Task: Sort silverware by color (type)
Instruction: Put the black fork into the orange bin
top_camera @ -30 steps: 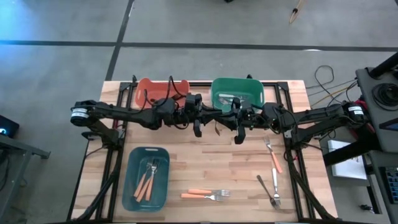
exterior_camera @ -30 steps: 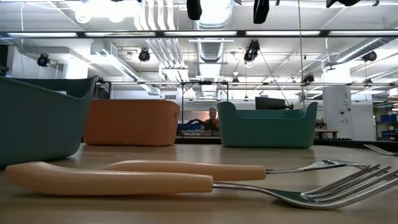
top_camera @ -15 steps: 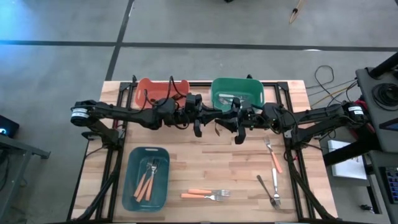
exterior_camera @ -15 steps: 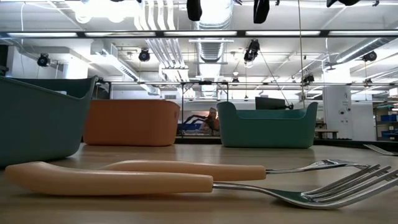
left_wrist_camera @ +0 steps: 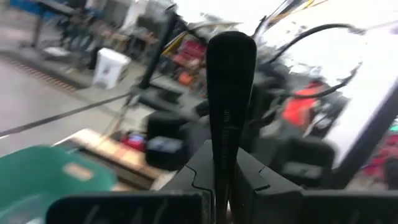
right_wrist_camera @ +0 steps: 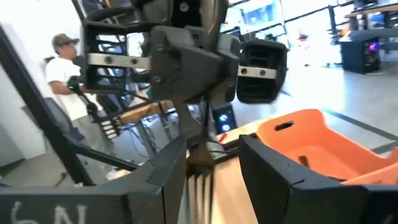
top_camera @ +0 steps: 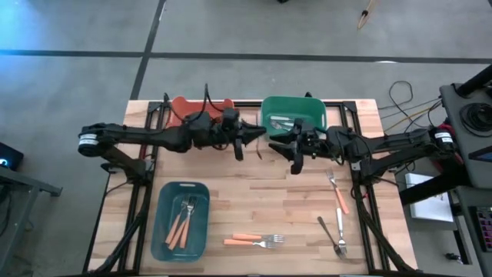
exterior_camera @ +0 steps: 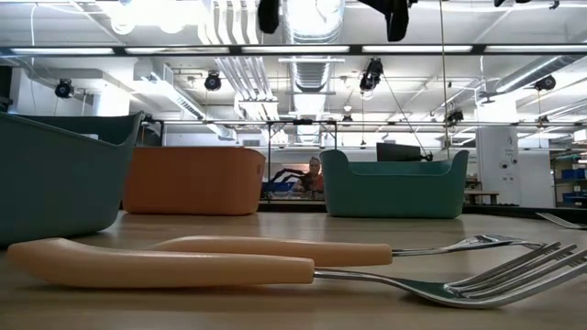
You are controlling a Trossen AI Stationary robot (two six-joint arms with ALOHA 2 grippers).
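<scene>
Both grippers hang high over the middle of the surface (top_camera: 231,201), beside the green bin (top_camera: 294,114): the right gripper (top_camera: 295,151) has its fingers spread and holds nothing, while the left gripper (top_camera: 239,144), just beside it, is pressed together on a black utensil (left_wrist_camera: 229,112) that stands up between its fingers. Well below and toward the near edge lie the loose pieces: two orange-handled forks (top_camera: 255,240) side by side, another orange-handled fork (top_camera: 336,191) and a silver utensil (top_camera: 333,235) off to the right gripper's side. More orange ones sit in the blue bin (top_camera: 182,221). These look light, stiff and slick, lying flat, so a pinch across the thicker handle near its middle seems safest; the thin metal necks would likely slip or twist.
</scene>
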